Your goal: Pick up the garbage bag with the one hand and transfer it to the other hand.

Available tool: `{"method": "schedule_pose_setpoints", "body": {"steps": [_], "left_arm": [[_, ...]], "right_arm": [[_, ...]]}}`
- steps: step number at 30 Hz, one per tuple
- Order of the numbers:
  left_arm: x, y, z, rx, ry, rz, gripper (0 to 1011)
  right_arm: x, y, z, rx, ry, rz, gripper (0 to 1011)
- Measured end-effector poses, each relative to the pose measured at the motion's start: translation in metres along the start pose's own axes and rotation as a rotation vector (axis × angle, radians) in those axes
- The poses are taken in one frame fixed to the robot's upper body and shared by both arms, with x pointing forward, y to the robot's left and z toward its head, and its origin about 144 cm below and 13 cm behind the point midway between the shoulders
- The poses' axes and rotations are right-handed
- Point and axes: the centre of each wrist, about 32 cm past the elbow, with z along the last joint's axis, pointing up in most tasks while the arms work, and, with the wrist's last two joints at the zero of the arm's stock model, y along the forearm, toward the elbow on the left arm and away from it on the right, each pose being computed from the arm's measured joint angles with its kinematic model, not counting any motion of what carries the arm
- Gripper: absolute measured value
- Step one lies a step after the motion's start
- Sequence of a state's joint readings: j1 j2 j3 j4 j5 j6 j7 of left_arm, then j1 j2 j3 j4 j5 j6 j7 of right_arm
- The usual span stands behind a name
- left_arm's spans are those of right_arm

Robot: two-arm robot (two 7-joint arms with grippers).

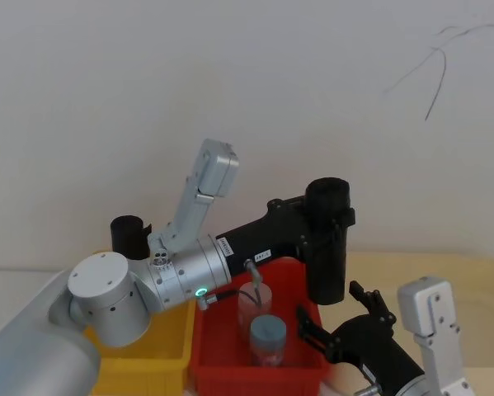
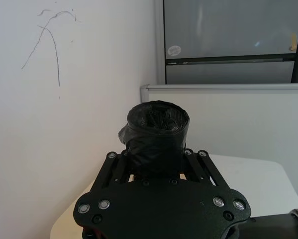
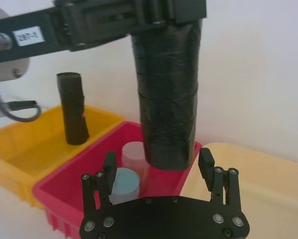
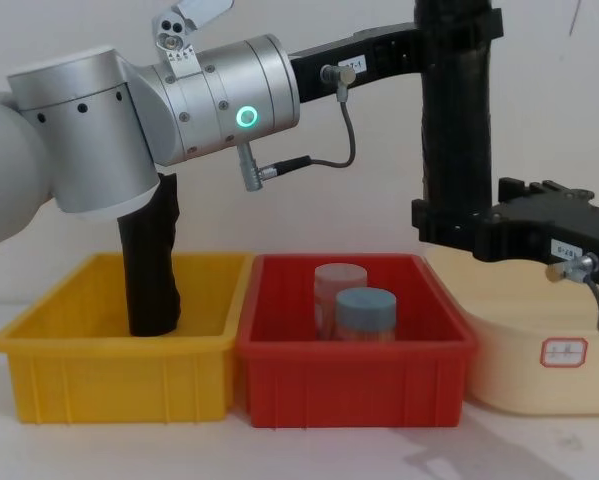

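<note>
Prongs of the black left gripper (image 1: 329, 224) pinch the tall smooth black garbage bag roll (image 1: 326, 272) upright. The black right gripper (image 3: 156, 157) is spread wide around its bottom.

**A robot lab corner in an office room**

From my screens this reads as a test bench set up in an office. The wall (image 2: 89, 124) is bare white, with a thin dark scribble (image 2: 48, 37) on it. Beside it stand a grey metal cabinet (image 2: 228, 30) bearing a round sticker (image 2: 174, 50) and a white partition panel (image 2: 228, 124). On the pale table (image 2: 258, 179) sit a yellow bin (image 4: 119, 390) and a red bin (image 4: 354, 390), both plain plastic. A silver-grey robot arm (image 4: 219, 95) reaches above them.
</note>
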State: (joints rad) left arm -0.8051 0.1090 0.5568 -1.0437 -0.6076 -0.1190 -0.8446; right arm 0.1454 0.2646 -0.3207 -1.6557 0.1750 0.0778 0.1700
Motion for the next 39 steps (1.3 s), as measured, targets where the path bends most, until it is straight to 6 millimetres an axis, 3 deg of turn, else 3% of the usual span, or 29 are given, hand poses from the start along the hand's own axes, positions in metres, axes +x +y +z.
{"method": "schedule_pose_setpoints", "body": {"steps": [39], "left_arm": [[0.000,-0.002,0.005,0.031,-0.003,0.004,386]], "right_arm": [[0.004,0.021,-0.004,-0.004,0.007,-0.073,1001]]}}
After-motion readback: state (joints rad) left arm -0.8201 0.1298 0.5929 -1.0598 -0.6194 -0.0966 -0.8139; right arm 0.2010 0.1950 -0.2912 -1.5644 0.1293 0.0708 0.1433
